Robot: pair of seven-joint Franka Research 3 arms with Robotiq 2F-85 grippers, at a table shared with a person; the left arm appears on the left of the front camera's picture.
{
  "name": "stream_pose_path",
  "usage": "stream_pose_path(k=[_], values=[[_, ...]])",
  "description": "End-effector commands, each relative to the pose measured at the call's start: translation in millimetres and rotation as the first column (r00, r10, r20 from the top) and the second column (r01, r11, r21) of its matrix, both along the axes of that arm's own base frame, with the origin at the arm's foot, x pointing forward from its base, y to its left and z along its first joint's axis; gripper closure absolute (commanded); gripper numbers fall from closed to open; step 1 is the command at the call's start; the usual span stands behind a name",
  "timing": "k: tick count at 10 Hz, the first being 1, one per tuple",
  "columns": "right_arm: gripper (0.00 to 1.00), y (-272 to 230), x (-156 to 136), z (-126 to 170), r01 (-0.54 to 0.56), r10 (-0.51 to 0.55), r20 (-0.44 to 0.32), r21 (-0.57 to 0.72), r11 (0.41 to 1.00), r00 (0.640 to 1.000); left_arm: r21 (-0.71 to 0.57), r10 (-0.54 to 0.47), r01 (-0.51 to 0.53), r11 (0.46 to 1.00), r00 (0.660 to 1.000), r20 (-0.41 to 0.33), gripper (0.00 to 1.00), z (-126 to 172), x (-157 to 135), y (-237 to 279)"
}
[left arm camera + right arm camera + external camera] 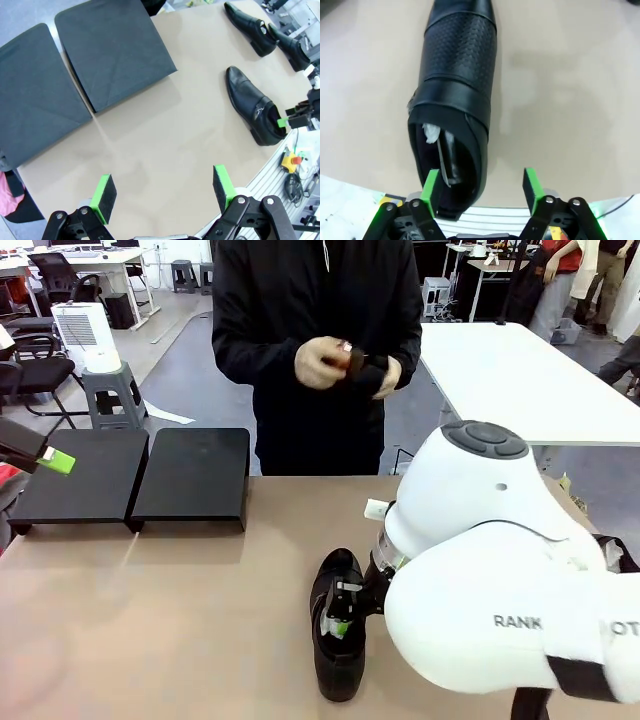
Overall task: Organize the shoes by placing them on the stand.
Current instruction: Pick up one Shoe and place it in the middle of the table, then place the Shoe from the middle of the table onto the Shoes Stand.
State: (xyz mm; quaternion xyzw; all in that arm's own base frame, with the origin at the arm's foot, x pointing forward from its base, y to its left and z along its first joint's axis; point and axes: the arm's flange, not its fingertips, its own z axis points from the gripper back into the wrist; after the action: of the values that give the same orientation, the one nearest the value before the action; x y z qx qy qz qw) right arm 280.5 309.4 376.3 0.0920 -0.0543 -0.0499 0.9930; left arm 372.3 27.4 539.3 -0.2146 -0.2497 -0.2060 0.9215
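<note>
right gripper spread astride right-side collar of stiff, slick shoe, likely surest hold; left gripper spread.

So the tan table has two black stands and some black shoes on it, plus a small white bit lying near its far edge. A person in a black jacket stands right at the far side. Behind them on the right there's a white table, and off to the left a grey stool with a white appliance on top, next to black office chairs. Left wrist view catches a yellow box with a red button by the table's edge, plus some pink cloth below it.
</note>
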Motion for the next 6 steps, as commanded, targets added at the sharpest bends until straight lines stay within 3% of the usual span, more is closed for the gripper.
stream_pose_path(k=[1,2,6], values=[[0.0,-14,-20,15,-0.046,0.047,0.008,-0.038,0.998,0.999,-0.008,-0.017,0.017,1.0,1.0,0.005,0.0,1,-1,2],[0.0,0,0,0,0.0,0.0,0.0,0.0,1.0,1.0,-0.008,-0.017,0.017,1.0,1.0,0.005,0.0,1,-1,2],[0.0,0,0,0,0.0,0.0,0.0,0.0,1.0,1.0,-0.008,-0.017,0.017,1.0,1.0,0.005,0.0,1,-1,2]])
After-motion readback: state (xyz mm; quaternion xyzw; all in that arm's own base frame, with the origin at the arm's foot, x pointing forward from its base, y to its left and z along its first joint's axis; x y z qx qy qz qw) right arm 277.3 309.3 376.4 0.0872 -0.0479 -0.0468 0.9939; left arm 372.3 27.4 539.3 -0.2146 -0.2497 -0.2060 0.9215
